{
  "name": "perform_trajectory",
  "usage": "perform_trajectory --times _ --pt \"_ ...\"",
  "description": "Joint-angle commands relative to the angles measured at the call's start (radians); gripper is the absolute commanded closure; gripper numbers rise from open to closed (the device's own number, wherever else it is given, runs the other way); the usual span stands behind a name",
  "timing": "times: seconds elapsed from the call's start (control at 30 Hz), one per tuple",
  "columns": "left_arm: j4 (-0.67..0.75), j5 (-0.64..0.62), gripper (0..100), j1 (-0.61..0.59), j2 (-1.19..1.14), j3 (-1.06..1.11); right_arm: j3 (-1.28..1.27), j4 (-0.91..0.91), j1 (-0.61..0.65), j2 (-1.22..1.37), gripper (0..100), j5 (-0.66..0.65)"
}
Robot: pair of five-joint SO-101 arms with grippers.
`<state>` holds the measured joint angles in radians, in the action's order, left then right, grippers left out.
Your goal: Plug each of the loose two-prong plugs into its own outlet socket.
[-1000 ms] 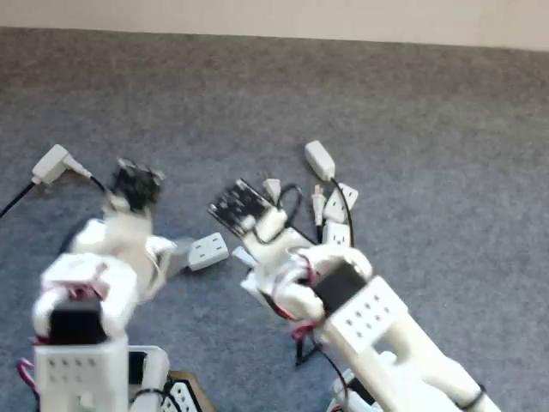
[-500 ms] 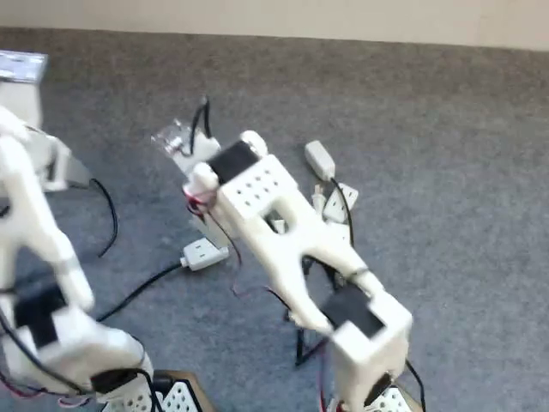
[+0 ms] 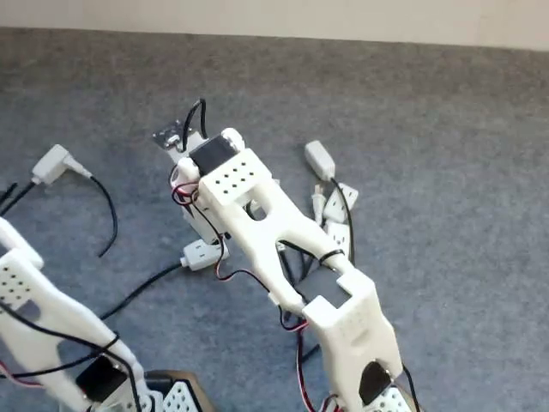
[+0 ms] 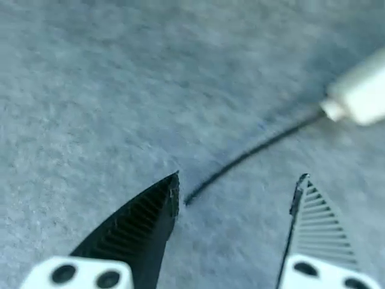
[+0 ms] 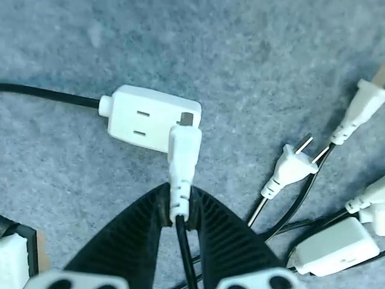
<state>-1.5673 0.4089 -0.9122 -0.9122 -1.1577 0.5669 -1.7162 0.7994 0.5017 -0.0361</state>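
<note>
The right gripper is closing tightly on the rear of a held plug, which is white. The plug's black cord is running back between the two black fingers. The plug's long axis is pointing straight away from the gripper. Its front end is touching the end corner of a white outlet block, beside the two slots on the block's face rather than in them.

The block is lying flat on the grey carpet, crosswise to the plug, with a black lead leaving its other end. Near the block, a loose two-prong plug is lying with its prongs slanting away from the gripper.

From above, the right arm is stretching diagonally from the near edge toward the far left, with its wrist bending down over the block. A cluster of white plugs is lying just beside the arm.

The left arm is sitting at the near left corner. The left gripper is hanging over the carpet with its fingers spread wide and nothing between them. Beyond its tips, a thin black cord is leading to a white connector.
</note>
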Motion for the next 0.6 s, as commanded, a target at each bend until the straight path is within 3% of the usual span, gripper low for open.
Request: perform_trajectory --times 0.0,0.27,0.57 --pt "-0.009 0.006 69 -0.012 -0.133 -0.255 0.056 -0.05 0.005 -0.03 99.3 0.015" --pt "-0.092 0.005 70 -0.024 -0.28 -0.504 -0.035 -0.05 0.018 -0.035 99.3 0.015" --pt "-0.094 0.005 70 -0.025 -0.292 -0.504 -0.05 -0.05 0.071 -0.091 99.3 0.021"
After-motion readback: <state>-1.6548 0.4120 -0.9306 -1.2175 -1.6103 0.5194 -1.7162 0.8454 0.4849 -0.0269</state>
